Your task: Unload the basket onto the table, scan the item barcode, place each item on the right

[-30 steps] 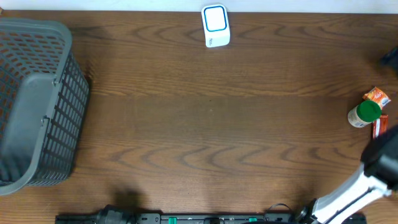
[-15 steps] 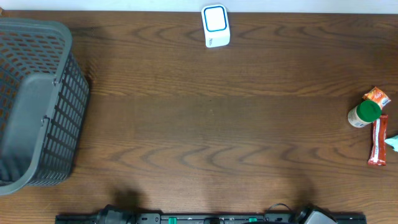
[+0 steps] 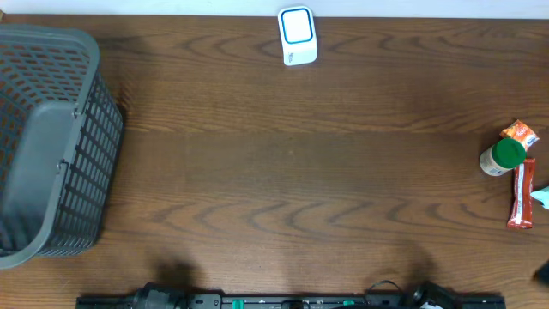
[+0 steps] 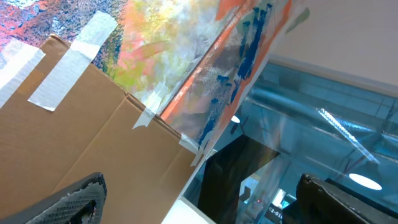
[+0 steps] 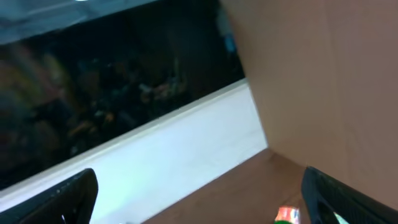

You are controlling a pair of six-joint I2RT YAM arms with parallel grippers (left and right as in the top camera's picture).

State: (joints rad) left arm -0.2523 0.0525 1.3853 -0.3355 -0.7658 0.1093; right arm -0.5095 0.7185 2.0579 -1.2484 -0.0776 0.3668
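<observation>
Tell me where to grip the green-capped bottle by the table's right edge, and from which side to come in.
Grip the pale body of the green-capped bottle, below the cap. Come from the side facing the table centre, where nothing stands: an orange packet crowds its far side and a red bar lies on its near side. Whether it stands or lies is unclear from overhead.

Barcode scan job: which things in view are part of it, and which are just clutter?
Job: white scanner box; green-capped bottle; orange packet; red snack wrapper; probably the grey basket, for scanned items.
Lying about: taped cardboard; painted sheet, both in the left wrist view only.
</observation>
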